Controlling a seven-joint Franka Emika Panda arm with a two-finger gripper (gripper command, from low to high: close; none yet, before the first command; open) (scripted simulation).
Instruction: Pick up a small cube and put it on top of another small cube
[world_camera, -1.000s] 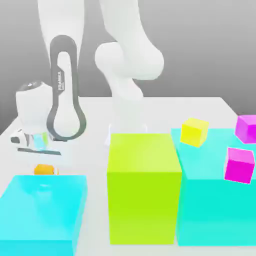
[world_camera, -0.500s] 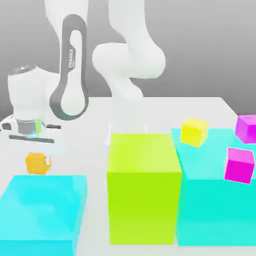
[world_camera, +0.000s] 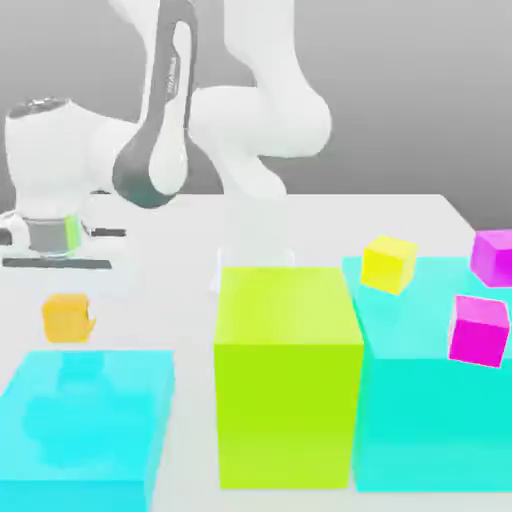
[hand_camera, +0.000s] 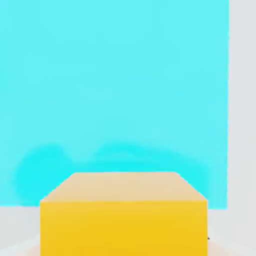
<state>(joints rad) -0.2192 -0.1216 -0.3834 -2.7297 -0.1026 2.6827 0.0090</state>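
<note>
Hand (world_camera: 68, 300) pointing straight down at exterior view's left, fingers closed on small cube (world_camera: 67, 318). Small cube orange, held clear of counter (world_camera: 330, 225), hanging above far edge of low cyan block (world_camera: 85, 425). Wrist vertical; grey-sided forearm link slopes up toward the exterior view's right. Hand view: small cube (hand_camera: 123, 212) close under camera, cyan block (hand_camera: 115, 90) top beneath it.

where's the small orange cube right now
In the exterior view the small orange cube hangs at the left, held under the gripper, above the low cyan block and left of the lime block.
</note>
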